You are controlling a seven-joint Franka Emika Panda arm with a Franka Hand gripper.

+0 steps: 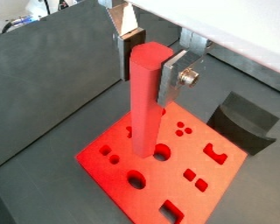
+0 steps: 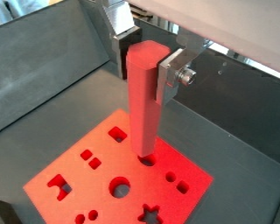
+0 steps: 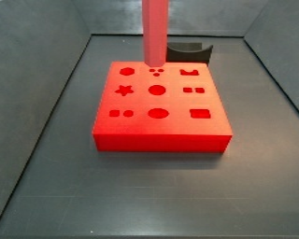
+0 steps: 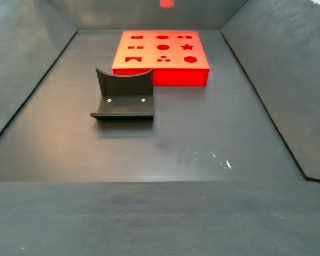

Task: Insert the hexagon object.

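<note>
The hexagon object (image 1: 143, 101) is a long red peg, upright, gripped near its top end. My gripper (image 1: 150, 66) is shut on it, with one silver finger on each side; this shows in both wrist views (image 2: 149, 63). The peg (image 2: 145, 105) hangs over the flat red block with shaped holes (image 2: 108, 188), its lower end near a small hole. In the side views the peg (image 3: 153, 28) comes down from above the picture, and its lower end (image 4: 167, 3) stays above the block (image 4: 163, 60). The gripper itself is out of both side views.
The dark fixture (image 4: 123, 97) stands on the floor beside the red block (image 3: 159, 107), and also shows behind it (image 3: 190, 51) and in a wrist view (image 1: 248, 122). Grey walls enclose the dark floor on all sides.
</note>
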